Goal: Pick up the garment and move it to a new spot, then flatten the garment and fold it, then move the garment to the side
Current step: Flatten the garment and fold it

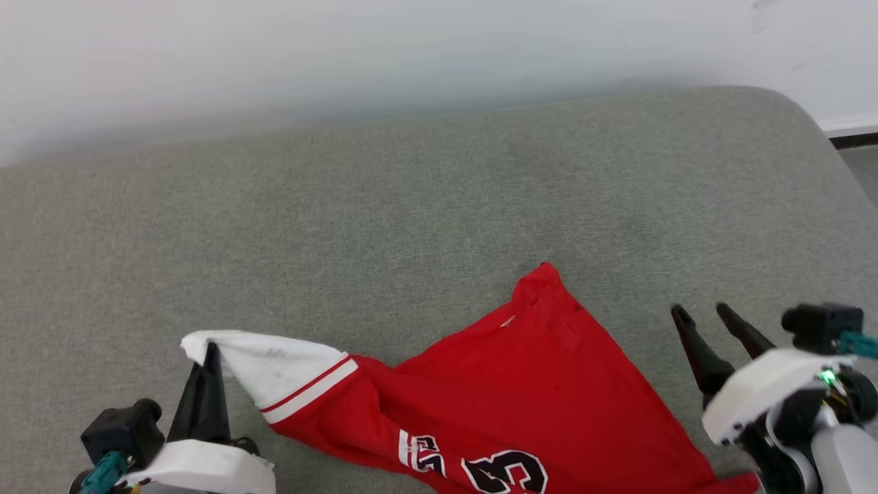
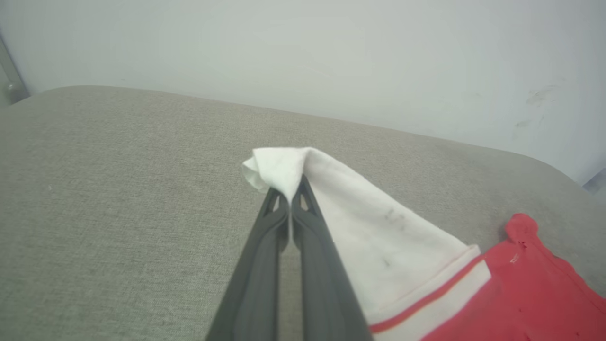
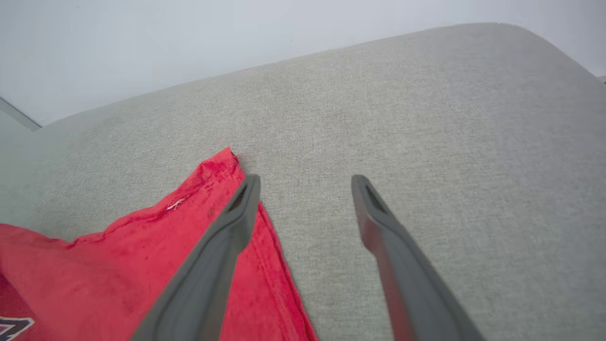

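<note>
The garment (image 1: 521,384) is bright red with black-and-white lettering and a white sleeve end edged by a red stripe; it lies crumpled on the grey cushion at the lower middle. My left gripper (image 1: 211,348) at the lower left is shut on the white sleeve's tip, as the left wrist view shows: the garment's white end (image 2: 360,222) drapes off the left gripper (image 2: 289,189). My right gripper (image 1: 703,312) at the lower right stands open, just right of the garment's red edge. In the right wrist view the right gripper (image 3: 305,182) holds nothing, with the garment's red corner (image 3: 142,255) beside its left finger.
The wide grey fabric cushion (image 1: 384,219) runs to a pale wall (image 1: 343,48) at the back. Its rounded right corner (image 1: 796,116) drops off toward a dark strip of floor at the far right.
</note>
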You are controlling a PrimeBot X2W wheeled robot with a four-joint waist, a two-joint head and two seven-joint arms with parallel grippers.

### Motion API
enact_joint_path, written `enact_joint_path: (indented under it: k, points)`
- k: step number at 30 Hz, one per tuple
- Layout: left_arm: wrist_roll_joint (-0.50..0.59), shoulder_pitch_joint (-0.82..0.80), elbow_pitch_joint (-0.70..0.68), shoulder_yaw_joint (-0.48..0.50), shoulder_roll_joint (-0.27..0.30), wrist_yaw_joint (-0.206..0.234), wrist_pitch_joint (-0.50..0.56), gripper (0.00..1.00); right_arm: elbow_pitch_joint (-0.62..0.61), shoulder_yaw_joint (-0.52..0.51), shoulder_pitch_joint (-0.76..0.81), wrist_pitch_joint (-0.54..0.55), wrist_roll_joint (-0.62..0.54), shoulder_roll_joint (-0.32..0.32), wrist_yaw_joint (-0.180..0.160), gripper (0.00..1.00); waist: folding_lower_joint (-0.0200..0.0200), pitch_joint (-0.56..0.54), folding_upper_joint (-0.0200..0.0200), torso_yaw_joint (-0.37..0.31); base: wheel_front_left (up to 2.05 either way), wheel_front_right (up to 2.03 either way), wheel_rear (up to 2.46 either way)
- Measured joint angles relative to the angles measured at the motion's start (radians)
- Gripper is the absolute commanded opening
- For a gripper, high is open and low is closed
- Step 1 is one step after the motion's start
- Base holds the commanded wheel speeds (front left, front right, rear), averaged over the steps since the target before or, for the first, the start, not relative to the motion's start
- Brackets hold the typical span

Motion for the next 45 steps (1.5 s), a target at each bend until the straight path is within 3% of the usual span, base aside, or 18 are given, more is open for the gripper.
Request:
enact_joint_path:
  k: [4,6,7,12,17,23,30,31,32,33,41,45]
  points:
    - [0.011,-0.039,-0.005,-0.023,-0.004,-0.006,0.006,0.0,0.055,0.085,-0.115,0.058,0.04,-0.019,0.0,1.0,0.0001,0.03,0.0,0.017,0.0,0.0,0.0]
    - [0.019,-0.068,-0.008,-0.041,-0.006,-0.01,0.011,0.0,0.093,0.171,-0.208,0.192,0.095,-0.075,0.0,1.0,0.0002,0.056,0.0,0.033,0.0,0.0,0.0]
    - [0.019,-0.068,-0.008,-0.041,-0.006,-0.01,0.011,0.0,0.093,0.171,-0.208,0.192,0.095,-0.075,0.0,1.0,0.0002,0.056,0.0,0.033,0.0,0.0,0.0]
    - [0.035,-0.122,-0.007,-0.069,-0.011,-0.026,0.014,0.0,0.13,0.28,-0.364,0.417,0.191,-0.155,0.0,1.0,0.0002,0.105,0.0,0.065,0.0,0.0,0.0]
    - [0.044,-0.172,0.009,-0.091,-0.023,-0.038,0.009,0.0,0.148,0.4,-0.468,0.565,0.248,-0.192,0.0,1.0,0.0003,0.157,0.0,0.1,0.0,0.0,0.0]
    - [0.054,-0.213,0.018,-0.11,-0.033,-0.045,0.001,0.0,0.203,0.506,-0.558,0.614,0.277,-0.222,0.0,1.0,0.0003,0.218,0.0001,0.133,0.0,0.0,0.0]
    - [0.057,-0.228,0.029,-0.116,-0.033,-0.045,-0.003,0.0,0.255,0.615,-0.648,0.598,0.355,-0.235,0.0,1.0,0.0003,0.271,0.0001,0.145,0.0,0.0,0.0]
    - [0.058,-0.231,0.03,-0.117,-0.033,-0.046,-0.003,0.0,0.261,0.63,-0.657,0.604,0.372,-0.236,0.0,0.85,0.0003,0.274,0.0,0.146,0.0,0.0,0.0]
    - [0.059,-0.232,0.03,-0.118,-0.033,-0.046,-0.003,0.0,0.267,0.641,-0.665,0.605,0.388,-0.238,0.0,0.23,0.0002,0.278,0.0001,0.146,0.0,0.0,0.0]
    - [0.059,-0.233,0.031,-0.119,-0.033,-0.046,-0.004,0.0,0.27,0.654,-0.673,0.605,0.399,-0.242,0.0,0.0,0.0002,0.281,0.0001,0.147,0.0,0.0,0.0]
    - [0.051,-0.235,0.052,-0.121,-0.037,-0.046,-0.012,0.0,0.277,0.749,-0.695,0.533,0.478,-0.272,-0.002,0.0,0.0003,0.262,0.0,0.15,0.0,0.0,0.0]
    - [0.044,-0.235,0.063,-0.114,-0.035,-0.049,-0.022,0.0,0.27,0.772,-0.695,0.417,0.485,-0.287,-0.001,0.0,0.0003,0.229,0.0,0.145,0.0,0.0,0.0]
